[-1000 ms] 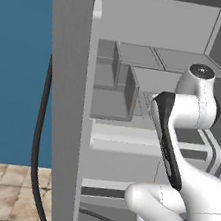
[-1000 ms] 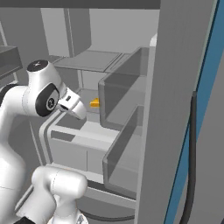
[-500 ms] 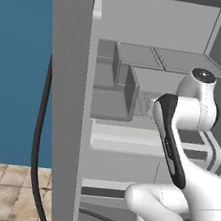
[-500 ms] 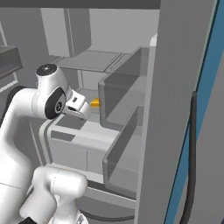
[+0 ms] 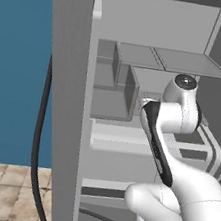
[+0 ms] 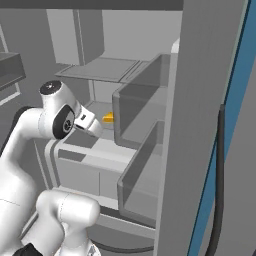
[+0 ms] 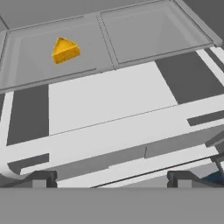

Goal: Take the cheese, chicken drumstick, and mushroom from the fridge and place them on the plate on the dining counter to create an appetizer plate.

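Since a moment ago the white arm with dark joints has swung its wrist further into the tall grey fridge (image 5: 63, 100), the round elbow cap sliding over and the hand reaching nearer the shelf where the food lies. From the right base view, the two-finger gripper (image 6: 96, 129) now points in over the pale grey shelf, still well short of the small bright yellow wedge of cheese (image 6: 108, 118). Seen from the camera on the hand, the cheese (image 7: 65, 50) sits alone on the left of two shallow grey shelf panels at the back of the fridge, resting flat with its pointed end up and away, well ahead of the two dark fingertips (image 7: 43, 178) that rise low in that view. Those tips stand far apart with nothing between them, so the hand is spread wide and carries nothing (the cheese is untouched). Below the cheese's shelf runs a pale white drawer front (image 7: 109, 105) with darker grey strips beside it. In the left base view the arm's forearm (image 5: 157, 145) crosses in front of the open compartment, and a black door handle runs down the fridge's outer side against the blue wall (image 5: 14, 57).
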Motion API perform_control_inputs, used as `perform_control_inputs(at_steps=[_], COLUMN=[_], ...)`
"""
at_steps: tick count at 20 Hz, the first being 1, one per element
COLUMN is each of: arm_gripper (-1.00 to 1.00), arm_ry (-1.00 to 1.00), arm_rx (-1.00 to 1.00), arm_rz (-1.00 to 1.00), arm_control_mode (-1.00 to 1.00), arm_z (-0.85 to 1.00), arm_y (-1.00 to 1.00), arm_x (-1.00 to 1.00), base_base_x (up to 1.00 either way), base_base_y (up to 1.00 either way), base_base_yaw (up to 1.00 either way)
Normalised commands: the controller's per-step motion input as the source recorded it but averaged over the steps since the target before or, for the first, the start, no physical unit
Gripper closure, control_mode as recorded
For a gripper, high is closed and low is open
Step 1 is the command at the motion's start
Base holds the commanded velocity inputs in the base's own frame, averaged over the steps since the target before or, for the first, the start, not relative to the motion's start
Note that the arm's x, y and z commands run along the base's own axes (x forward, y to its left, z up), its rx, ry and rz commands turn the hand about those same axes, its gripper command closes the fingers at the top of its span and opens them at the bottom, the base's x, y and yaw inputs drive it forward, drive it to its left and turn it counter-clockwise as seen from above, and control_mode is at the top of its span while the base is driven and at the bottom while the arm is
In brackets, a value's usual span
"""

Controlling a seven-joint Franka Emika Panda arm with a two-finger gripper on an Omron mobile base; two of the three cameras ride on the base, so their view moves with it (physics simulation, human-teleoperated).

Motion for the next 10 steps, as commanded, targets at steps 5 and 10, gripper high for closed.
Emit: perform_control_inputs(at_steps=[5, 10], arm_gripper=[-1.0, -1.0], arm_ry=[0.0, 0.0], arm_rx=[0.06, 0.08], arm_rz=[-0.11, -0.01], arm_control_mode=[-1.0, -1.0], arm_z=[0.0, -0.01], arm_y=[0.03, 0.0], arm_x=[0.5, 0.45], base_base_x=[0.0, 0.0], base_base_y=[0.0, 0.0], base_base_yaw=[0.0, 0.0])
